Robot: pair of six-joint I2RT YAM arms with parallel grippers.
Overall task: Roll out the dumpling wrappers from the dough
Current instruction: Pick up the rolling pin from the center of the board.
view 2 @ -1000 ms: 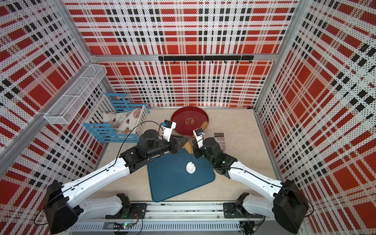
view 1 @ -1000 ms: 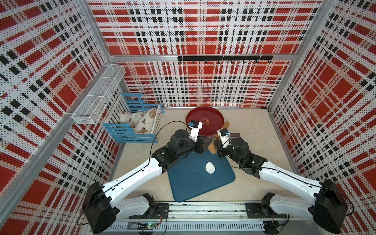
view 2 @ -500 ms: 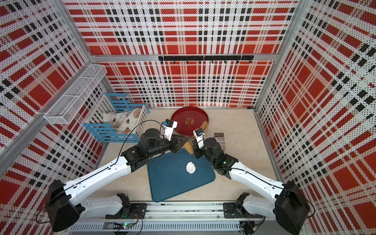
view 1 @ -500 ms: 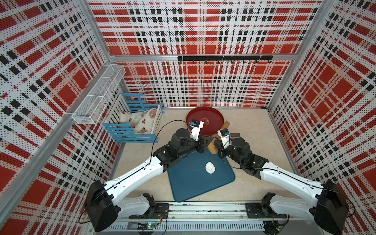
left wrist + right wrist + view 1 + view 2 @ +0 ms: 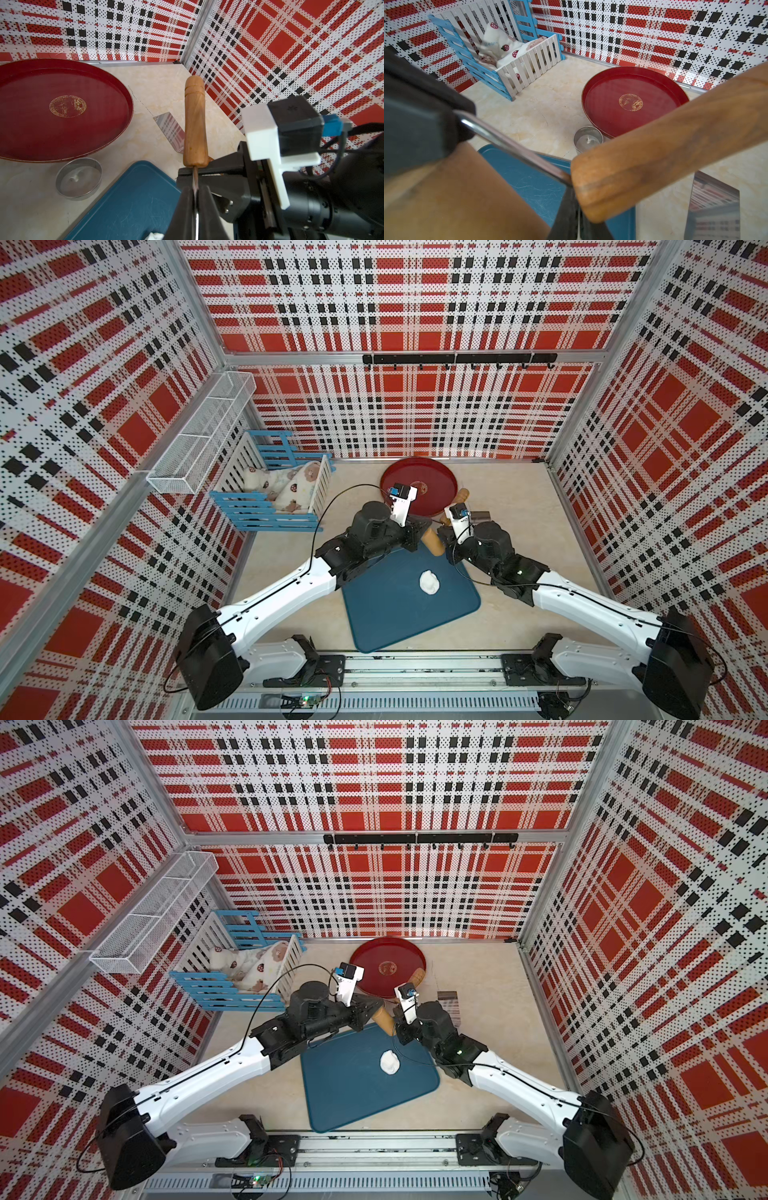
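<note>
The dough (image 5: 429, 582) (image 5: 389, 1061) is a small white lump on the blue mat (image 5: 386, 614), near its right side. No dumpling wrappers are in view. A wooden rolling pin (image 5: 432, 541) lies slanted over the mat's far edge, one handle (image 5: 195, 124) pointing toward the back wall. My left gripper (image 5: 195, 187) (image 5: 424, 526) is shut on the pin's thin metal rod between barrel and handle. My right gripper (image 5: 576, 199) (image 5: 442, 533) is shut on the same rod, right against the handle (image 5: 675, 135). The two grippers meet there, well beyond the dough.
A round red tray (image 5: 419, 489) sits at the back, with a small metal ring (image 5: 79, 178) (image 5: 588, 139) in front of it. A shiny metal scraper (image 5: 169, 131) (image 5: 449, 1002) lies right of the pin. A blue-and-white crib with soft toys (image 5: 278, 493) stands at the left.
My left gripper's jaws have closed onto the rolling pin's rod. The right gripper has stayed shut in place, and the dough has not moved.
</note>
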